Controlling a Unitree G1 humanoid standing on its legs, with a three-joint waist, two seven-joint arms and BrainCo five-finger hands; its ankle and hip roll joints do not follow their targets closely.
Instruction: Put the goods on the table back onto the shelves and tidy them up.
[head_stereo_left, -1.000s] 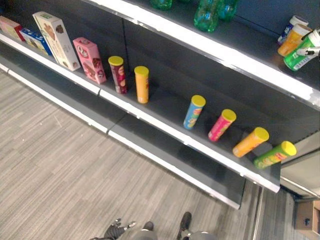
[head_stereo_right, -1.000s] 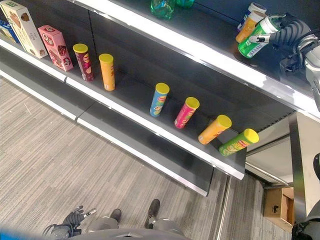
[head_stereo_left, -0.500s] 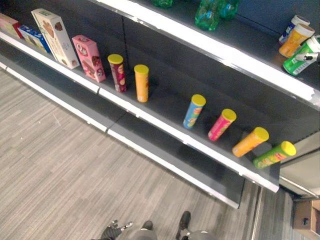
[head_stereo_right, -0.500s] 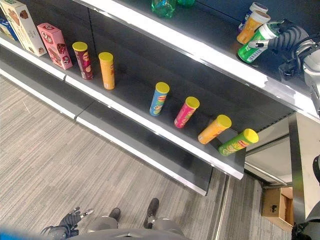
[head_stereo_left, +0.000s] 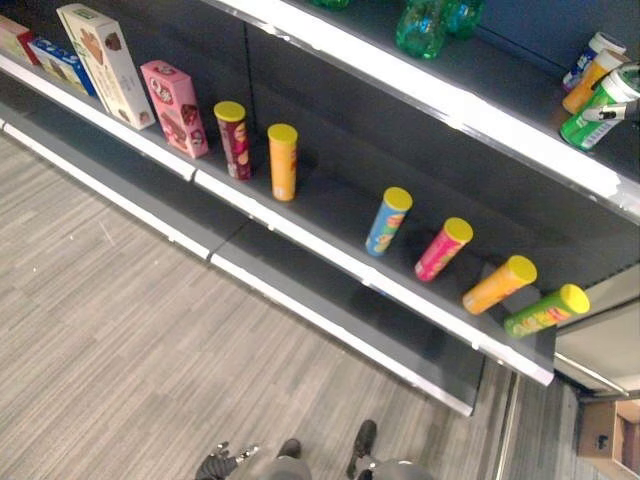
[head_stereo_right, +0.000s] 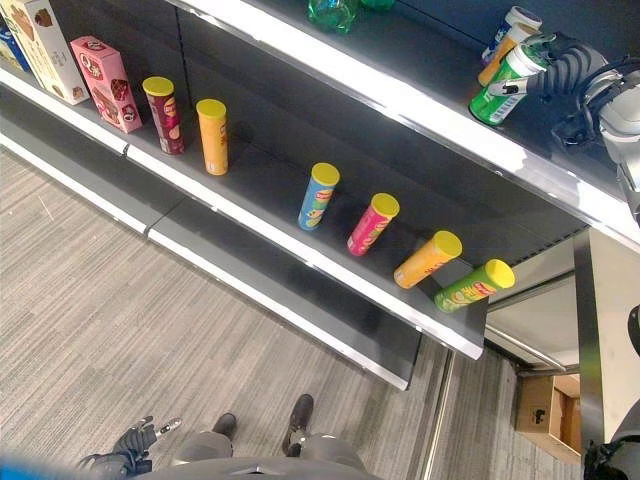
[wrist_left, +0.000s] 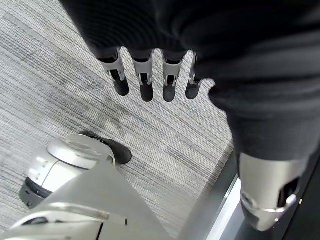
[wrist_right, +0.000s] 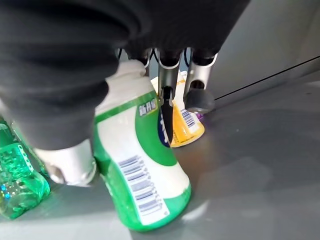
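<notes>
A green and white bottle (wrist_right: 140, 170) stands tilted on the upper shelf (head_stereo_right: 420, 105) at the far right, its base down at the shelf surface. My right hand (head_stereo_right: 565, 70) is shut on it, fingers (wrist_right: 167, 107) curled over its label and the thumb (wrist_right: 70, 165) pressing the other side. Just behind it stand an orange bottle (head_stereo_right: 498, 56) and a blue one with a white cap (head_stereo_right: 520, 18). My left hand (head_stereo_right: 135, 440) hangs low by my side over the floor, with its fingers (wrist_left: 145, 82) straight and holding nothing.
The middle shelf (head_stereo_left: 330, 255) carries a row of chip cans: maroon (head_stereo_left: 233, 140), orange (head_stereo_left: 283, 162), blue (head_stereo_left: 388, 221), pink (head_stereo_left: 443, 249), orange (head_stereo_left: 498, 284) and green (head_stereo_left: 545, 310). Boxes (head_stereo_left: 175, 108) stand to their left. Clear green bottles (head_stereo_left: 425, 28) sit on the upper shelf. A cardboard box (head_stereo_right: 545, 415) lies on the floor.
My right hand has edged the green and white bottle slightly toward the shelf's front, away from the orange bottle. The whole view has shifted a little.
</notes>
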